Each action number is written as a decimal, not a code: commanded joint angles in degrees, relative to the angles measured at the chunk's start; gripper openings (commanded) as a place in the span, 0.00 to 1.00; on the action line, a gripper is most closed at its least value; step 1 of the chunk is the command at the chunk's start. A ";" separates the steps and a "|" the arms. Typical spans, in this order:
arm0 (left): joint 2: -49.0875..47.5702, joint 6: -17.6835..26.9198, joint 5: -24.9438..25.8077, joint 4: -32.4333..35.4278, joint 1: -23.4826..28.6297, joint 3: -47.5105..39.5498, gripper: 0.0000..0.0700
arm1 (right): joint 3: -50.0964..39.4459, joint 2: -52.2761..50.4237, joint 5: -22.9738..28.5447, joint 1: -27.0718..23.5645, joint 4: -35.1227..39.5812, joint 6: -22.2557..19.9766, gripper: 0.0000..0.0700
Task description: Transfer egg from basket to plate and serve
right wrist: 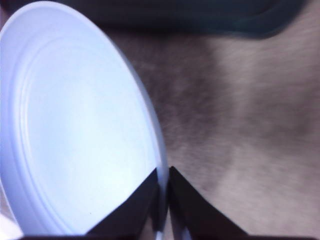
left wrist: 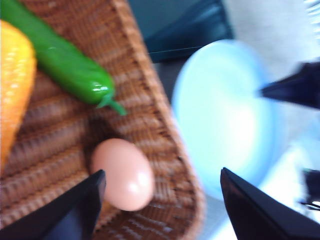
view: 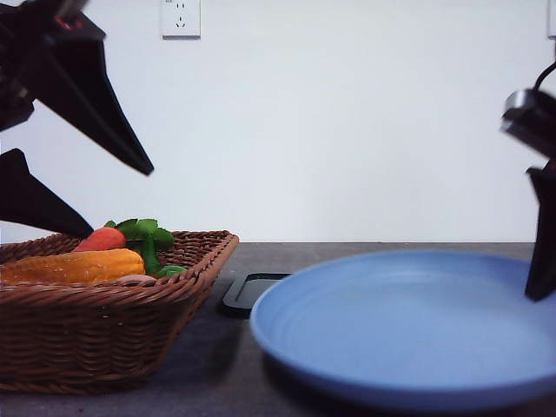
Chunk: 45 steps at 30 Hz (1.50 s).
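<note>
Egg (left wrist: 123, 173) lies inside the basket (left wrist: 150, 100), on the woven floor near the corner of the rim, and nothing is touching it. Beside it in the basket there is a green vegetable (left wrist: 65, 62) and a yellow-orange corn cob (left wrist: 14, 85); in the front view a carrot (view: 100, 239) with green leaves lies there too. The left gripper (left wrist: 162, 200) hangs above the basket with its two dark fingers spread wide, one finger close beside the egg and the other out past the basket rim, and it holds nothing. The plate (view: 408, 326) is light blue and is held up off the dark table (right wrist: 240, 115) just beside the basket, with nothing lying on it. The right gripper (right wrist: 164, 195) has its fingers pressed together on the rim of the plate, so the rim is pinched between them. A flat black tray (view: 248, 294) lies behind the plate, near the basket.
</note>
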 commanded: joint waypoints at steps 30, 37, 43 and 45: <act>13.32 0.22 -2.90 4.13 -4.92 0.88 0.49 | 0.61 -4.63 0.85 -4.00 -2.37 -3.04 0.00; 13.35 0.59 -3.41 4.11 -5.00 0.88 0.40 | 0.61 -4.63 0.84 -4.00 -2.39 -3.21 0.00; 13.37 1.96 -3.37 3.05 -5.14 0.88 0.37 | 0.61 -4.63 0.84 -4.00 -2.39 -3.24 0.00; 13.40 2.07 -3.36 2.77 -5.14 0.88 0.37 | 0.61 -4.63 0.84 -4.00 -2.39 -3.24 0.00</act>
